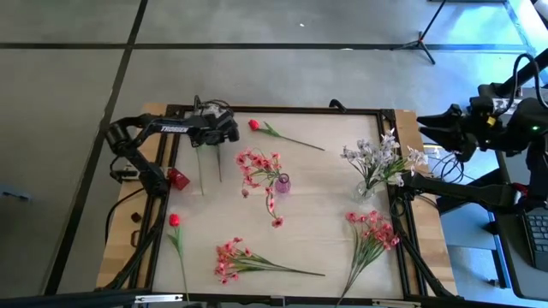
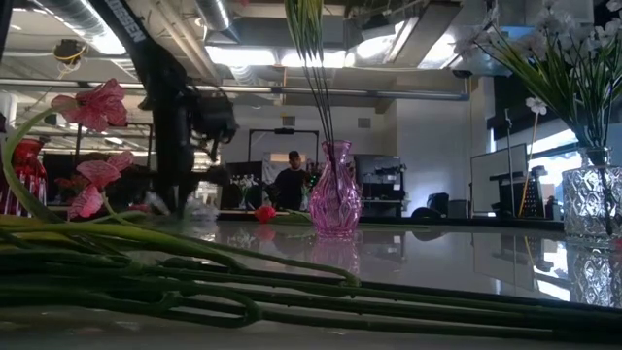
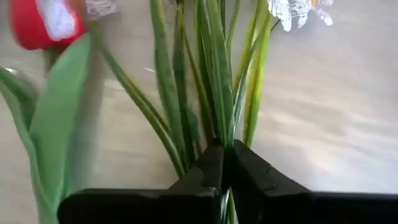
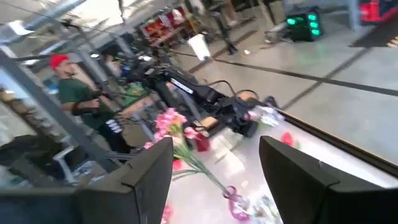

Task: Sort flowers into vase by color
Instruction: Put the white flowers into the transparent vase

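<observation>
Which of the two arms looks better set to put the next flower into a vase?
Probably the left. Its gripper is shut on the green stems of a white-blossomed spray at the table's far-left side. The right gripper hangs open, empty, off the table's right edge.

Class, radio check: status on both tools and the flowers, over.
Left tool shut on white flower stems, far left of table. Right tool open, parked off table's right side. Pink vase already holds pink flowers. Nothing blocking.

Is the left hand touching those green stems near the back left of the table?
Touching. The left wrist view shows the left hand closed on the green stems, which run down between its two fingers with no gap showing.
</observation>
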Controlling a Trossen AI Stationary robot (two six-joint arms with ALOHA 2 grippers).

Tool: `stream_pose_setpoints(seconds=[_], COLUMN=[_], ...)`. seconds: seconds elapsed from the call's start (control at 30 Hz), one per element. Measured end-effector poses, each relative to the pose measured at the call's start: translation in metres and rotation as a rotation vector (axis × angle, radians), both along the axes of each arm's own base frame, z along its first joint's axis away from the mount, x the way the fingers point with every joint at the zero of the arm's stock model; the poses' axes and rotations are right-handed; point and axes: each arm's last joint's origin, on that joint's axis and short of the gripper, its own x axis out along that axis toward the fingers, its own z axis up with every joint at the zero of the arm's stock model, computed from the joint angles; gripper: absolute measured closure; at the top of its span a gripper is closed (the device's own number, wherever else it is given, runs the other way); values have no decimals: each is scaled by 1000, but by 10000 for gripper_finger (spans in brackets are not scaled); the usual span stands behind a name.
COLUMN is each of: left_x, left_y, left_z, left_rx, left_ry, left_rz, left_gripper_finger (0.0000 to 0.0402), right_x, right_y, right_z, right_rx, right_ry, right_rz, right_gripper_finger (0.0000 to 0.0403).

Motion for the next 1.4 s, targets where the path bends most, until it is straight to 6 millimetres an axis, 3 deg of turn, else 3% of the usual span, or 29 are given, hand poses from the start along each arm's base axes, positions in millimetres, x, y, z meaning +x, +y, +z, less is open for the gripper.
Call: stream_pose_setpoints(seconds=[0.13, 0.27, 0.37, 0.47, 0.57, 0.63, 0.8, 1.0, 1.13, 1.4], left_x=[7, 3, -10, -24, -36, -39, -20, 43, 78, 126], left_y=[-2, -17, -38, -67, -97, -114, -145, -165, -171, -172], left_z=[56, 140, 216, 278, 323, 343, 362, 347, 344, 370], left_rx=[150, 415, 657, 900, 1084, 1162, 1235, 1258, 1267, 1367], left_ry=[-97, -187, -319, -523, -761, -851, -962, -1067, -1037, -930], left_rz=[-89, -199, -281, -412, -577, -664, -822, -966, -1002, -1067], left_gripper_finger=[396, 398, 399, 399, 398, 398, 396, 396, 395, 395], right_x=[1, 1, 1, 1, 3, 7, 31, 76, 99, 141], right_y=[1, 3, 5, 5, 0, -4, -15, -34, -43, -62], right_z=[7, 12, 12, 13, 14, 15, 26, 28, 30, 38], right_rx=[-31, -55, -61, -92, -124, -148, -206, -184, -182, -220], right_ry=[-65, -114, -118, -114, -106, -99, -130, -84, -100, -192], right_rz=[48, 112, 174, 166, 57, -18, 11, 158, 253, 327], right_gripper_finger=[166, 166, 166, 166, 166, 166, 166, 166, 162, 79])
